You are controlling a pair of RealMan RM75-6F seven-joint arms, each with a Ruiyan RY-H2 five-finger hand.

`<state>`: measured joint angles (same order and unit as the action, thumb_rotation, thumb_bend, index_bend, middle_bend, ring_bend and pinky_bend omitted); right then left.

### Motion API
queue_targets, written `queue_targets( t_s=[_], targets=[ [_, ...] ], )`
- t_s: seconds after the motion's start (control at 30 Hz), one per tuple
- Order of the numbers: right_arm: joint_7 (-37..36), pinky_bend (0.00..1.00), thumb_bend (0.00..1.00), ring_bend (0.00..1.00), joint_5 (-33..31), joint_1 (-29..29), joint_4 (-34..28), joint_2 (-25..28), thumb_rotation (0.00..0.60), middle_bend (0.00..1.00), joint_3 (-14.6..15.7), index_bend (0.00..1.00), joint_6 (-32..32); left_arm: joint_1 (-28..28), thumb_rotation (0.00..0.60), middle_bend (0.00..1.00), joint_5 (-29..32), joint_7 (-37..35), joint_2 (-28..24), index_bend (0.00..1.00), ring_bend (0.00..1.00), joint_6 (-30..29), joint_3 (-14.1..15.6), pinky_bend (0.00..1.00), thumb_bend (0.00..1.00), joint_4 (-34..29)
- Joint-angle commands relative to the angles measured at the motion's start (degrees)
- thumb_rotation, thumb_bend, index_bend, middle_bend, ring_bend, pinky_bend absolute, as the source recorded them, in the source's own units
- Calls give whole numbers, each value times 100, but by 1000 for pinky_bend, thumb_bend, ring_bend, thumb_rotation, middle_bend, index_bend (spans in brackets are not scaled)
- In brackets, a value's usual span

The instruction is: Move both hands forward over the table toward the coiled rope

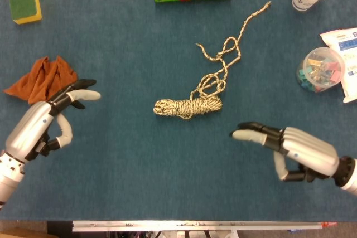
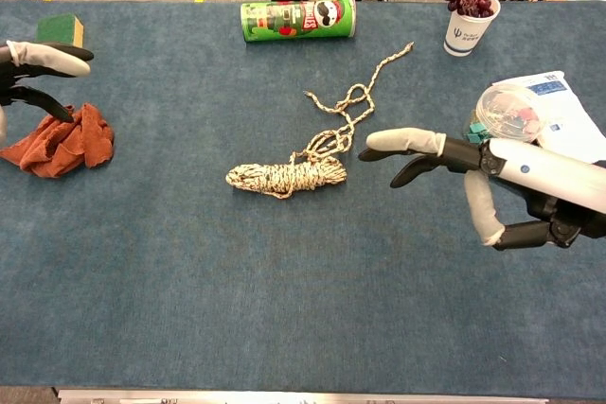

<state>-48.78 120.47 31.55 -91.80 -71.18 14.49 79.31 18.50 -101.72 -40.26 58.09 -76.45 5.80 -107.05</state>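
Head view shows our left hand (image 1: 42,126) and right hand (image 1: 290,146) spread and empty, either side of the coiled rope (image 1: 188,107) mid-table; reaching too low could drag its loose tail (image 1: 234,40).

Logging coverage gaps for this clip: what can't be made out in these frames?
- Left hand: chest view's left edge cuts it off; only fingers show.
- Sponge: partly hidden behind that hand in chest view.
- White packet: cut by head view's right edge, print too small.
- Clip tub contents: too small.
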Motion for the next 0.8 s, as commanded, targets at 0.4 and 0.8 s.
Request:
queue_targets(
  t_s=[0.4,0.8],
  targets=[
    [-1101,205,1000,32,402,745,-18,-65,600,26,493,7,-32,359,600,114,-276,-844,-41,202,137,129,114,319,1000,94],
    [-1031,198,1000,26,360,940,-33,-103,600,17,671,0,-73,545,588,90,-485,-1369,-131,175,135,142,322,319,1000,127]
  ],
)
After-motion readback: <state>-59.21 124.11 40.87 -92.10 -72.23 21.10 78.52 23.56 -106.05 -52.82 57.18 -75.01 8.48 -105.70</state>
